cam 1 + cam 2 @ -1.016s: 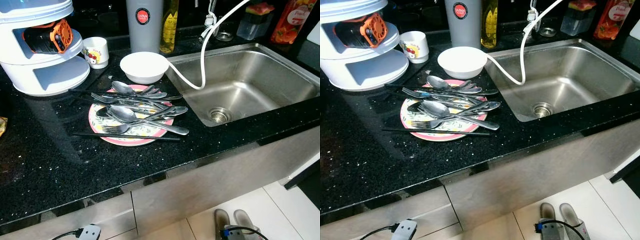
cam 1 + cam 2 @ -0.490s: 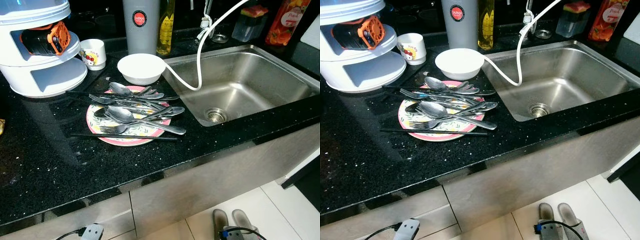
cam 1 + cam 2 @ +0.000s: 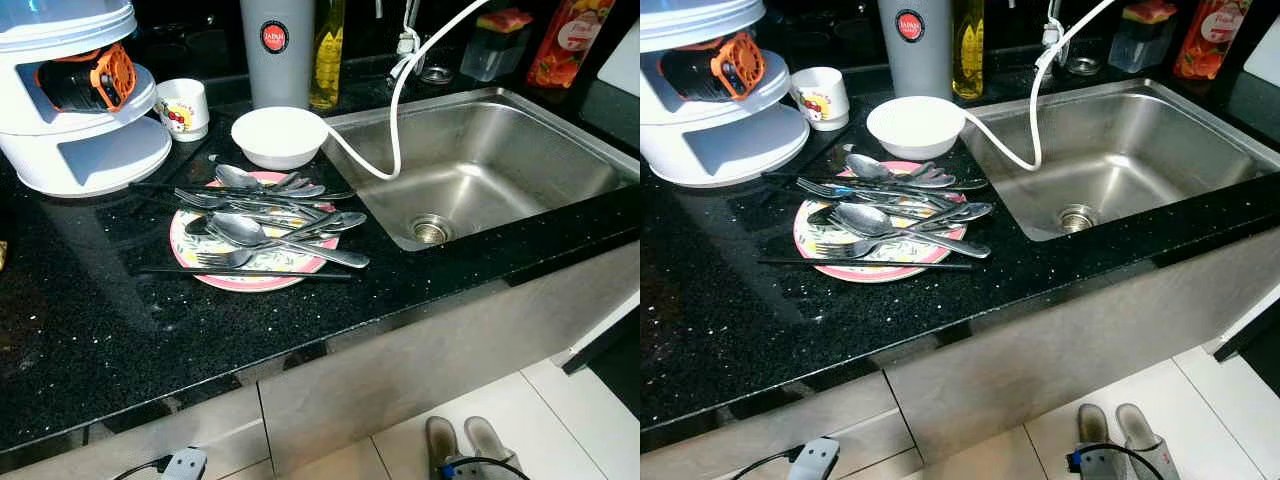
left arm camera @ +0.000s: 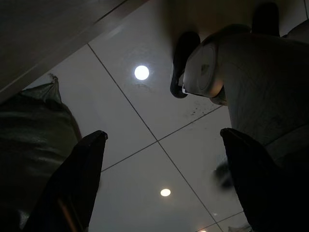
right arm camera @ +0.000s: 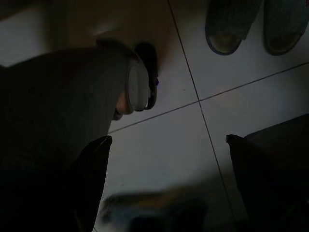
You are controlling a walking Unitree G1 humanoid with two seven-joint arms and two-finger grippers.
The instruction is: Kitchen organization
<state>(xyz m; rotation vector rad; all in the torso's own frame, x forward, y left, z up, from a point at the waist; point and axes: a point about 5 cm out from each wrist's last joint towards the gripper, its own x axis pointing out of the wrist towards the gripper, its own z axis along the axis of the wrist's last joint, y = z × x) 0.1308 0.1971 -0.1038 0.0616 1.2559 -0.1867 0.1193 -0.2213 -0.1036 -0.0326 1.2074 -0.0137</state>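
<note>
While both arms hang idle: no tool is over the desk.
Left tool: fingers spread apart, released, pointing at the tiled floor beside the robot's leg.
Right tool: fingers spread apart, released, above the floor tiles; a pair of slippers lies near.
Plate: pink-rimmed, on the black desk, near its middle, just left of the sink.
Cutlery: spoons and forks heaped across the plate; black chopsticks lie across its near rim and its far side.
Bowl: white, just behind the plate, near the sink's left edge.
Hose: white, curving from the tap area down by the bowl.
Mug: small, toward the desk's back edge, beside a white tiered rack.
Back edge: grey canister, oil bottle.
</note>
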